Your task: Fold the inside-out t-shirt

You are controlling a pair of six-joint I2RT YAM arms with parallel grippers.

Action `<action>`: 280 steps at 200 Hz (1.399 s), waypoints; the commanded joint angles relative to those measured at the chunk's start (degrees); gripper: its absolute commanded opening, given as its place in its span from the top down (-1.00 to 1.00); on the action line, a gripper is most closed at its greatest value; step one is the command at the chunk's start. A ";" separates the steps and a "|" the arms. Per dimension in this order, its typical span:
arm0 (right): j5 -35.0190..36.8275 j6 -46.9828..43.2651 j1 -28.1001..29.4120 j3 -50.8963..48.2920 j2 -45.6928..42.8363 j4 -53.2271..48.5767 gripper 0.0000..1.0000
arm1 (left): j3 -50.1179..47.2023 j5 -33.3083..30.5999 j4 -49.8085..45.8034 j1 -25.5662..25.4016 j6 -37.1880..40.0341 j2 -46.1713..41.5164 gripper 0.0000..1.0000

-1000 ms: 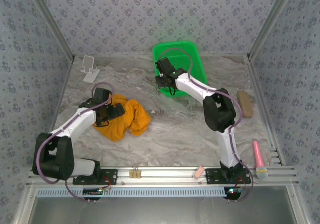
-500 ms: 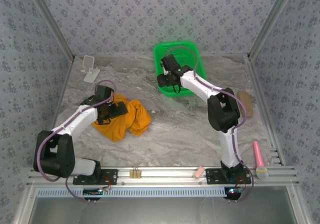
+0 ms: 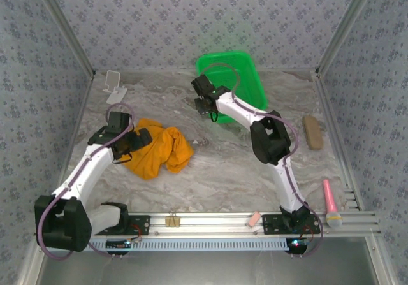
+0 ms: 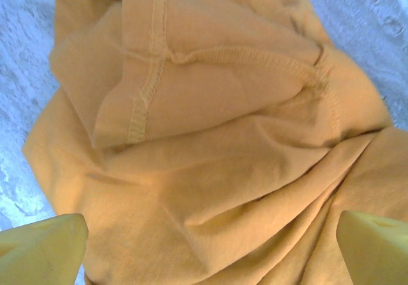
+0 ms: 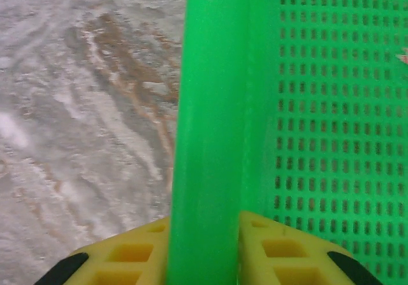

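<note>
Left gripper point(image 3: 132, 141) is held with its yellow fingertips point(image 4: 44, 247) spread wide, and nothing is caught between them; in the left wrist view it point(image 4: 210, 250) is poised over orange cloth. Right gripper point(image 3: 205, 102) is pressed onto the rim point(image 5: 207, 106) of the green basket point(image 3: 241, 74), and in the right wrist view the rim is seen pinched between the two yellow fingers point(image 5: 121, 263), which are set against it on either side. The marbled table point(image 3: 242, 164) is walled by patterned panels. The basket is placed at 12 o'clock on the table, by the far wall. The t-shirt point(image 3: 158, 151) is left crumpled in a heap at 9 o'clock, just beside the left gripper; raised seams and a stitched hem are shown up close on the t-shirt point(image 4: 210, 138), so its inside is turned out. A brown oblong object point(image 3: 312, 132) is laid at 3 o'clock, a pink-handled tool point(image 3: 330, 202) at 4 o'clock by the near rail, and a small white stand point(image 3: 115, 86) is set at 10 o'clock near the far left corner.
</note>
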 commanded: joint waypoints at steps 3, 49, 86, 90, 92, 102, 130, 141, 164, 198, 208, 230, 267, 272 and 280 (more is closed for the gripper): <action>4.77 0.77 -3.11 -1.96 -3.74 -3.97 0.64 | -1.79 3.27 -0.25 0.12 0.27 0.38 -0.99; 2.44 -4.54 -11.27 -14.65 -13.88 -0.29 0.77 | -2.20 4.95 2.74 -1.81 -0.67 1.44 -0.99; 0.60 -13.77 -17.99 -20.45 -17.28 1.68 0.78 | 0.29 4.45 2.60 -3.97 -0.55 4.60 -0.99; 0.42 -14.79 -18.68 -20.98 -17.46 2.10 0.78 | 0.60 4.45 2.47 -4.18 -0.46 4.95 -0.99; 0.40 -15.32 -19.00 -21.18 -17.55 2.30 0.78 | 0.72 4.43 2.45 -4.32 -0.46 5.13 -0.98; 0.33 -17.02 -20.38 -21.95 -17.75 3.00 0.78 | 1.27 4.31 2.15 -4.78 -0.50 6.01 -0.99; 0.44 -18.57 -23.81 -22.37 -17.31 3.18 0.71 | 2.23 4.40 2.29 -6.44 -0.89 7.86 -0.99; -0.32 -18.62 -25.23 -22.51 -17.00 3.67 0.69 | 2.72 4.34 1.78 -6.84 -0.81 8.37 -0.98; -0.20 -16.59 -27.38 -21.91 -16.66 2.41 0.65 | 2.84 4.41 1.78 -7.35 -1.07 8.64 -0.98; 0.61 -12.88 -29.85 -23.79 -18.48 2.57 0.52 | 3.61 4.71 -0.17 -7.37 -0.46 7.90 -0.98; 0.02 -13.19 -30.29 -24.26 -18.80 2.82 0.46 | 3.23 4.75 -0.28 -7.44 -0.37 7.23 -0.98; -1.18 -13.33 -29.47 -24.81 -19.89 2.76 0.18 | 2.77 3.78 -1.46 -7.44 0.24 5.86 -0.99; 0.04 -11.66 -24.86 -24.94 -25.35 0.57 -0.04 | 3.18 0.91 -6.26 -6.98 0.25 4.01 -0.99; 0.29 -10.75 -23.73 -25.20 -26.45 -0.48 -0.07 | 3.38 0.49 -7.49 -6.64 0.31 3.83 -1.00; -0.47 -9.69 -21.71 -25.79 -28.25 -1.13 -0.12 | 3.72 -0.19 -9.47 -5.79 0.02 3.59 -0.99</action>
